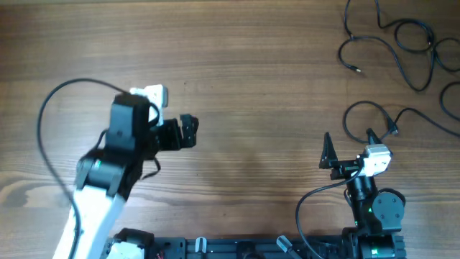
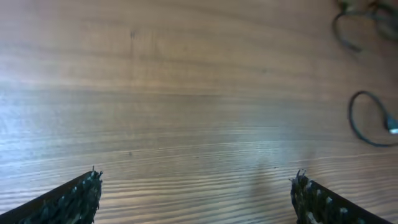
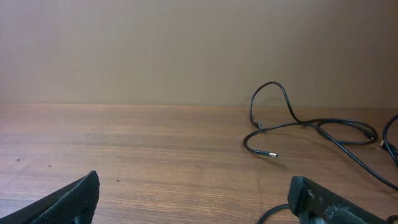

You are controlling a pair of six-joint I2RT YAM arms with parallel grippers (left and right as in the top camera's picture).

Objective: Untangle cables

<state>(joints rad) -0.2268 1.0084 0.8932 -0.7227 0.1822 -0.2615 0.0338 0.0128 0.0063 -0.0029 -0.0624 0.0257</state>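
Note:
The cables lie as separate thin black curling strands at the far right of the table: a cluster [image 1: 374,38] in the top right corner and one looped strand [image 1: 361,103] just beyond my right gripper [image 1: 350,146]. That gripper stands open over bare wood, a looped cable [image 3: 292,124] with a small plug end [image 3: 270,154] ahead and to its right. My left gripper [image 1: 188,132] is open at centre-left, far from the cables. In its wrist view a cable loop [image 2: 349,118] shows at the right edge, nothing between the fingers [image 2: 74,199].
Wooden table [image 1: 251,72] with wide bare wood between the two arms. The thick black wire [image 1: 43,122] of the left arm arcs at the far left. The right arm's own wire [image 1: 305,205] curls near the front edge. A plain wall [image 3: 155,50] rises behind the table.

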